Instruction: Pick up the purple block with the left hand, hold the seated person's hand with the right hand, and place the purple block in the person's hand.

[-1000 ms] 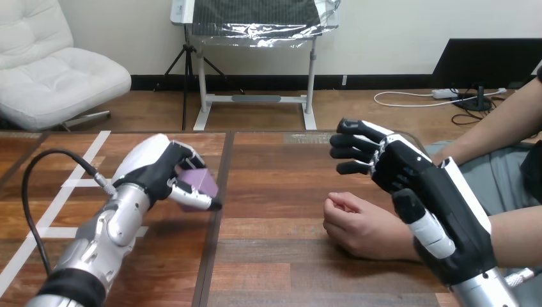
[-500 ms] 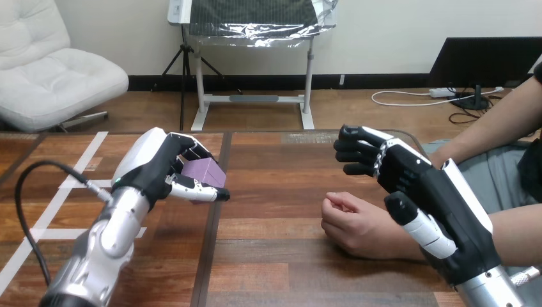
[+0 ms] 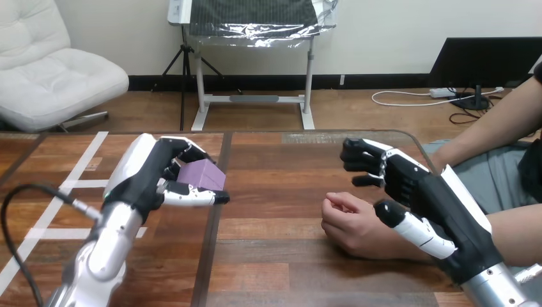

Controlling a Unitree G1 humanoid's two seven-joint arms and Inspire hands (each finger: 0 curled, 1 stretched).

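Left hand, left-centre of frame, fingers and thumb curled round the purple block, held above the table. Right hand, lower right, fingers relaxed and holding nothing, over the person's hand, not clasping it. Risk: the person's hand is a loose fist, so a block released there likely rolls off. The wrist is steadied by the table.
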